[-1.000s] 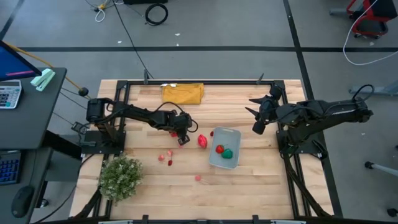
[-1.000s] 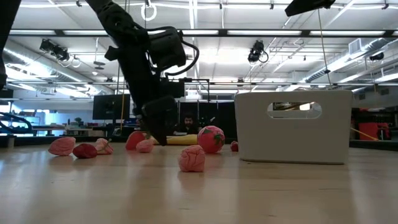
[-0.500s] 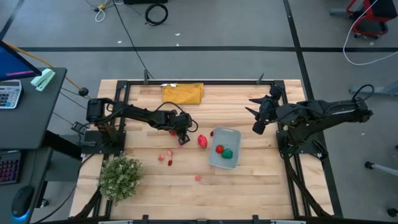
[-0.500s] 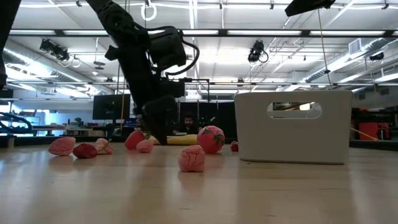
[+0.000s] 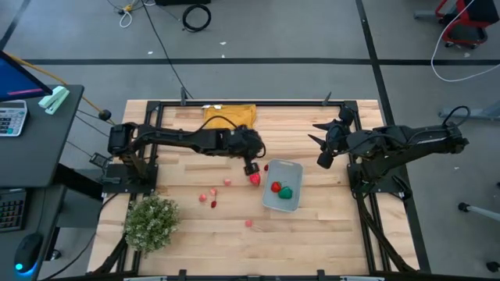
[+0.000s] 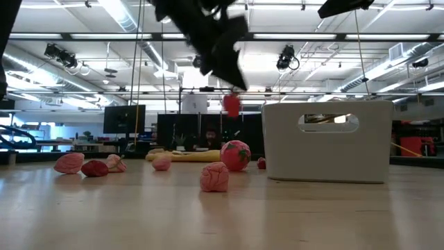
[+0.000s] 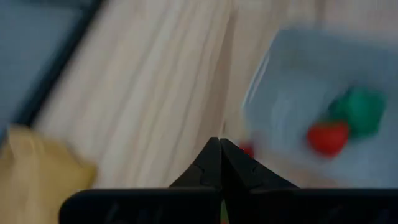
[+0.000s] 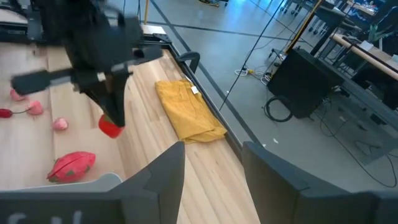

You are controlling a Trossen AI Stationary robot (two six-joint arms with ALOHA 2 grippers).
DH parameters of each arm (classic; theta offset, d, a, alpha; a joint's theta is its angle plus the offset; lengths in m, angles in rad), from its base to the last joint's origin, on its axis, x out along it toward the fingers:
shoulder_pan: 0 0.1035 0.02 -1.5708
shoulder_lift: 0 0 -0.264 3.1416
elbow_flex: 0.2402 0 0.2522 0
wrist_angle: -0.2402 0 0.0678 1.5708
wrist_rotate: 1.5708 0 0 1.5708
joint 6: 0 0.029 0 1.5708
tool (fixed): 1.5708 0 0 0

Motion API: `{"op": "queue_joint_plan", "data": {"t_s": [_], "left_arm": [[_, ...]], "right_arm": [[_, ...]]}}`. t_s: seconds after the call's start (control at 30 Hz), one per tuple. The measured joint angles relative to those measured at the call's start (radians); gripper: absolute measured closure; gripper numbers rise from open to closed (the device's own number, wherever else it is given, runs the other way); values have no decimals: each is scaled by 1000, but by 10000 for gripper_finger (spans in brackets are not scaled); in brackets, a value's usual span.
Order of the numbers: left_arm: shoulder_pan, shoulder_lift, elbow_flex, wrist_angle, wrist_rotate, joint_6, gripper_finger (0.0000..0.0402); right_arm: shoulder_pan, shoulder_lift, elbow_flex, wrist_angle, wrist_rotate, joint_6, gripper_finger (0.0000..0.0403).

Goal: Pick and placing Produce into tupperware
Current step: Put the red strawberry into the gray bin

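Left gripper [image 5: 251, 168] lifted red piece [image 6: 231, 105] beside tupperware [image 5: 282, 186], piece upright

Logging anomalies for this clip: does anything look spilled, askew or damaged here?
Nothing stands out. The tupperware sits flat, loose produce lies on the table, and the left gripper carries a red piece in the air.

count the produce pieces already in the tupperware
2: a red piece and a green piece lie side by side inside the tupperware. Its wall may hide more from the low view.
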State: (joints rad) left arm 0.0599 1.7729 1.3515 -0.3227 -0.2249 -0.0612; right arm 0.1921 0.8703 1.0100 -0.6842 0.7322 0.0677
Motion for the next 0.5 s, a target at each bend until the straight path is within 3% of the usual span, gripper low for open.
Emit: {"op": "queue_joint_plan", "data": {"t_s": [0.27,0.5], "left_arm": [[-69,19,17,277,44,46,401],[-104,157,15,437,65,-12,401]], "right_arm": [[0,0,0,0,0,0,234],[0,0,0,0,0,1,234]]}}
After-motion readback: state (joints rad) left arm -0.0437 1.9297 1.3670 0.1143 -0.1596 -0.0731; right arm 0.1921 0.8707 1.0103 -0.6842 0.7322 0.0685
